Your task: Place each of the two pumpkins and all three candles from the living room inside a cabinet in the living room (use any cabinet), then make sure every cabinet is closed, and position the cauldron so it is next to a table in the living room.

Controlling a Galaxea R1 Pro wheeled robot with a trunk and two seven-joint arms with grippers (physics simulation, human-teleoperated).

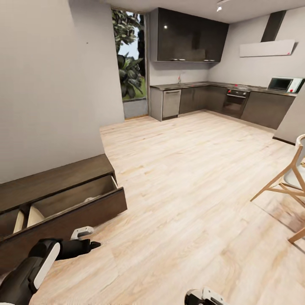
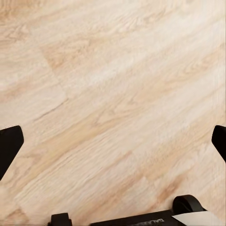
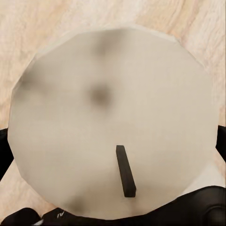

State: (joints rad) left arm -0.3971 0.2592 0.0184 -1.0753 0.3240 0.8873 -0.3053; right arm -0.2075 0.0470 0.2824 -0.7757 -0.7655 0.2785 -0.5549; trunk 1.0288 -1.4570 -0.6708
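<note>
1. Candle: a stubby grey-beige cylinder with a flat top and a short dark wick (image 3: 115,117) sits right under the right wrist camera, between the two dark fingers of the right hand, whose edges just show at either side of it. The hand appears clamped on the candle, though the contact itself is hidden behind the wax.
2. Cabinet: the long, low, dark brown wood TV unit (image 1: 55,178) stands against the grey wall at the robot's left front, with two drawers side by side pulled out and their pale beige insides (image 1: 72,197) showing. A small pale shape shows at the right drawer's front edge; I cannot tell what it is.
3. The relation that matters: the right hand (image 1: 203,296) is low at the robot's own right, well apart from the open drawers, which lie forward and to the left across the pale plank floor (image 1: 182,190). Each drawer's long axis runs along the wall, so the candle can go in anywhere along that length.
4. The left hand (image 1: 87,239) is much the nearer to the drawers, just in front of their faces, with fingers apart and nothing between them; its wrist view looks down on bare floor.
5. My judgement: the carrying arm must cross leftward, or the base must turn toward the cabinet, before the candle can be lowered in.
</note>
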